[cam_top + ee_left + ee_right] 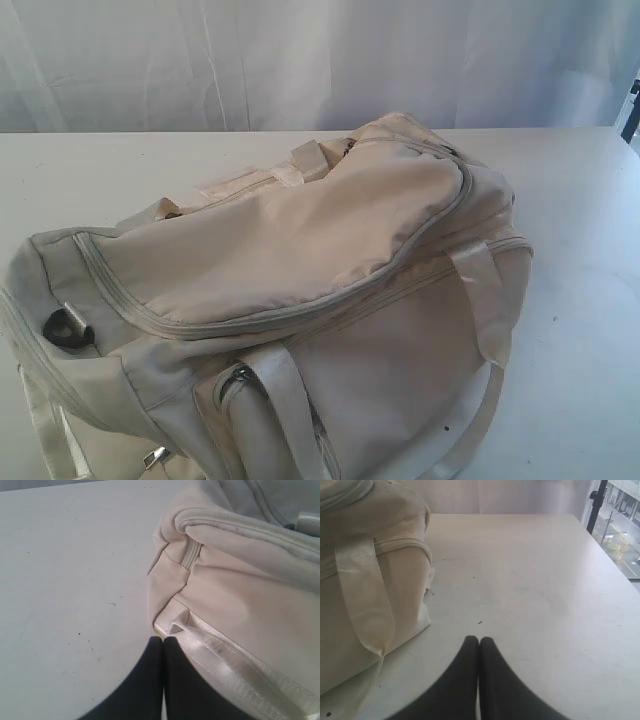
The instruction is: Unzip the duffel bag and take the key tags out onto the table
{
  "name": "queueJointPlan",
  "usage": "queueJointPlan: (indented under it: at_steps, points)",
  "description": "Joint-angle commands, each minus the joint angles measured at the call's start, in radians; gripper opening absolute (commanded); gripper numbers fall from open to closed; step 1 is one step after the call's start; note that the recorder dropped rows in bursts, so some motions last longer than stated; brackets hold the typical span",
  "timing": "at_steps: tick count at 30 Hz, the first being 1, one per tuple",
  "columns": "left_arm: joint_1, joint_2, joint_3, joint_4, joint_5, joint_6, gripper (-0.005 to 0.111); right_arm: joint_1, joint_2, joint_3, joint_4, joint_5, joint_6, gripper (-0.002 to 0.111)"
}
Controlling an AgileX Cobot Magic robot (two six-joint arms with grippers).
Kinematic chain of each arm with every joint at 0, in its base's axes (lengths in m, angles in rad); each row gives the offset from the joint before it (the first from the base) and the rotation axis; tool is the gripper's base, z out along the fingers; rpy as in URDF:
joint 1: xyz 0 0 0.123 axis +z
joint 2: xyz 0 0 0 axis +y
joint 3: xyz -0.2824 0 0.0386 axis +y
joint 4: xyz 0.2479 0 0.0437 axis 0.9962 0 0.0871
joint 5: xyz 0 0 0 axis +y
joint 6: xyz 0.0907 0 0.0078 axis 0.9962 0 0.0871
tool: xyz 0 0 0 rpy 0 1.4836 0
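Note:
The cream duffel bag (300,300) lies across the white table (580,300), its grey top zipper (300,305) closed along its length. No key tags show in any view. Neither gripper appears in the exterior view. In the left wrist view my left gripper (163,639) is shut with nothing in it, its black tips just short of the duffel bag's (240,580) end corner and webbing strap (235,665). In the right wrist view my right gripper (479,639) is shut and empty over bare table (530,580), beside the duffel bag (360,580) and its handle (367,600).
A pale curtain (300,60) hangs behind the table. The bag's side pocket (260,420) and buckles (68,325) face the camera. Bare tabletop lies right of the bag (590,380). A window with a street outside (620,525) shows past the table's right edge.

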Motion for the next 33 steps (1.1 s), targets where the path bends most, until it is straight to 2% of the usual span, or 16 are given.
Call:
queueJointPlan:
  at_steps: [1,19,25,33]
  points:
    - [-0.009,-0.004,0.003,-0.006,0.004,-0.001,0.000,-0.002,-0.006,0.004,0.000,-0.004,0.005,0.000]
    - [-0.009,-0.004,0.003,-0.006,0.001,-0.004,0.000,-0.002,-0.006,0.004,0.000,-0.004,0.005,0.000]
    - [-0.009,-0.004,0.003,-0.006,-0.206,-0.002,0.000,-0.002,-0.006,0.004,0.000,-0.043,0.005,0.000]
    - [-0.009,-0.004,0.003,-0.006,-0.513,0.000,0.000,-0.002,-0.006,0.004,0.000,-0.302,0.005,0.000]
